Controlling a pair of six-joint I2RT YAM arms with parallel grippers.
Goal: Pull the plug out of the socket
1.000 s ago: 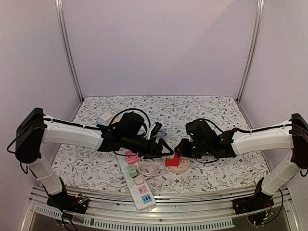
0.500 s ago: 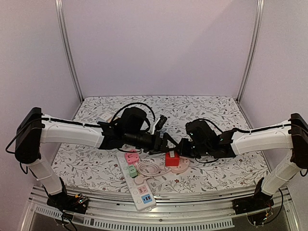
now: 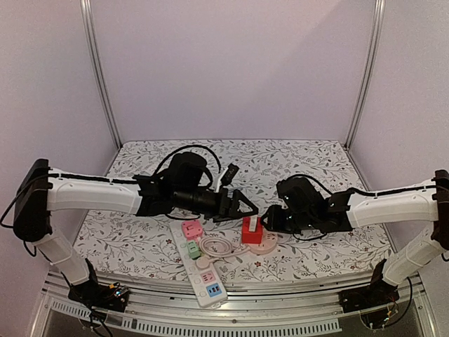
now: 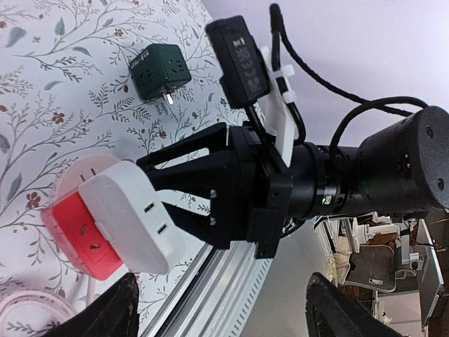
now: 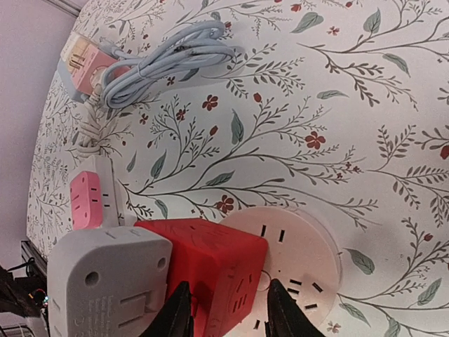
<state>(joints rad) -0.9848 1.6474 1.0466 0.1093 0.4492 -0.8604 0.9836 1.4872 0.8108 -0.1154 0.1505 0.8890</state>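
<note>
Left arm: stretched in from 9 o'clock, raised; left gripper [image 3: 247, 206] wide apart, empty
Right arm: reaching in from 3 o'clock; right gripper [image 3: 270, 214] slightly apart, tips at the plug [image 3: 251, 230], contact unclear
Plug: red, seated on socket [image 3: 268, 244]; white adapter [image 4: 130, 214] joined to it
Around: strip [image 3: 203, 270] at 8 o'clock of socket; cable [image 5: 165, 60] right beside it

The top camera looks down from behind over the whole table [image 3: 316, 158]; both wrist cameras sit close, the right low, the left higher — all three share the red plug [image 3: 252, 229].
</note>
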